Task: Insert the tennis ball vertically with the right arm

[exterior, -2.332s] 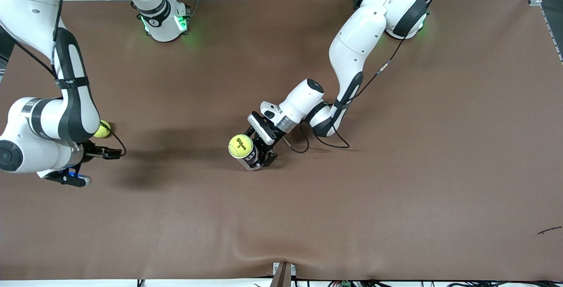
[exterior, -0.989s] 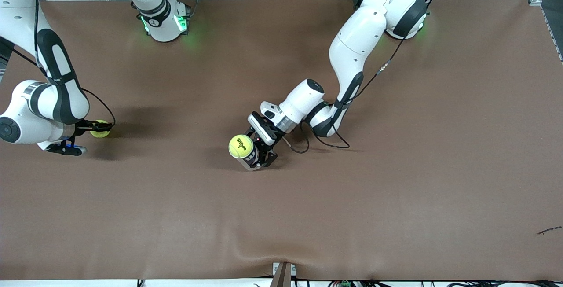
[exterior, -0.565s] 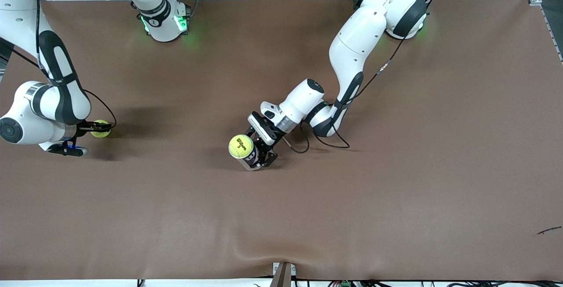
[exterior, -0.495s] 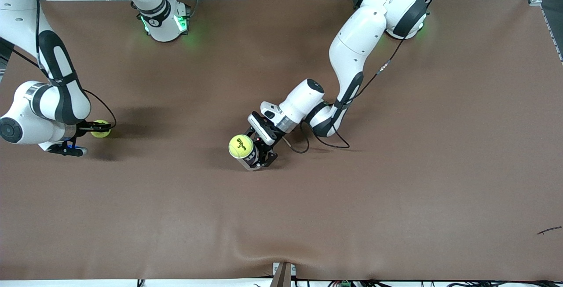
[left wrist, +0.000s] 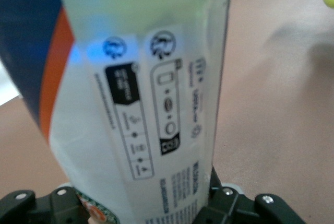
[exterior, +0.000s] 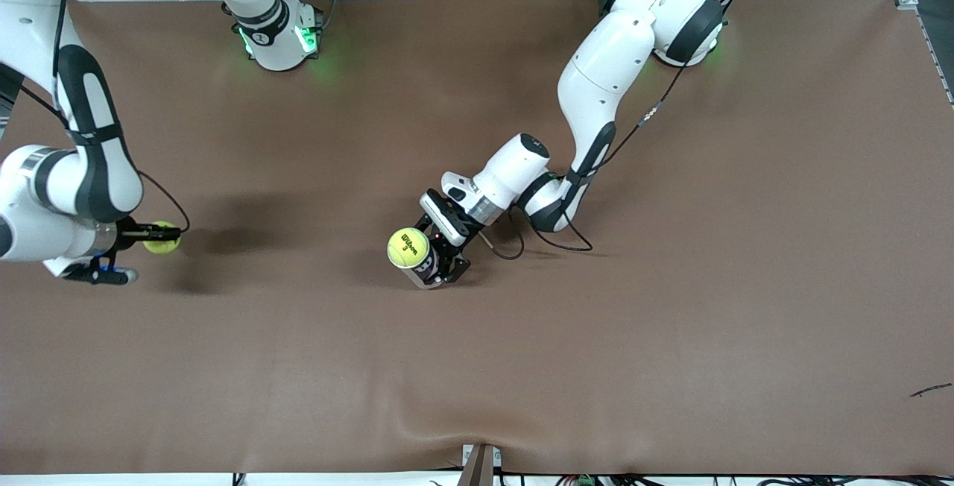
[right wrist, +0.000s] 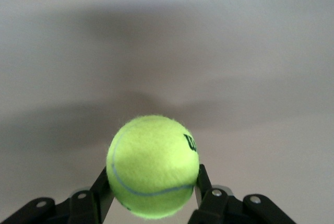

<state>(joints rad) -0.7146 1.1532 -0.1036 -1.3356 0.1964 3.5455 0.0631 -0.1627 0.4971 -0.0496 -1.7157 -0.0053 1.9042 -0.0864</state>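
Meanwhile, at the frame's left edge, the right gripper (exterior: 153, 233) pinches a tennis ball (exterior: 162, 237) across its middle: light, fuzzy, springy. Mid-frame, the left gripper (exterior: 436, 259) clamps an upright ball can (exterior: 419, 268) on the tabletop (exterior: 671, 322), another ball (exterior: 408, 247) atop.

Right gripper (exterior: 160, 233) at the right arm's table end, clamped on a ball (exterior: 162, 238), left gripper (exterior: 440, 259) mid-table, gripping an upright can (exterior: 422, 268)
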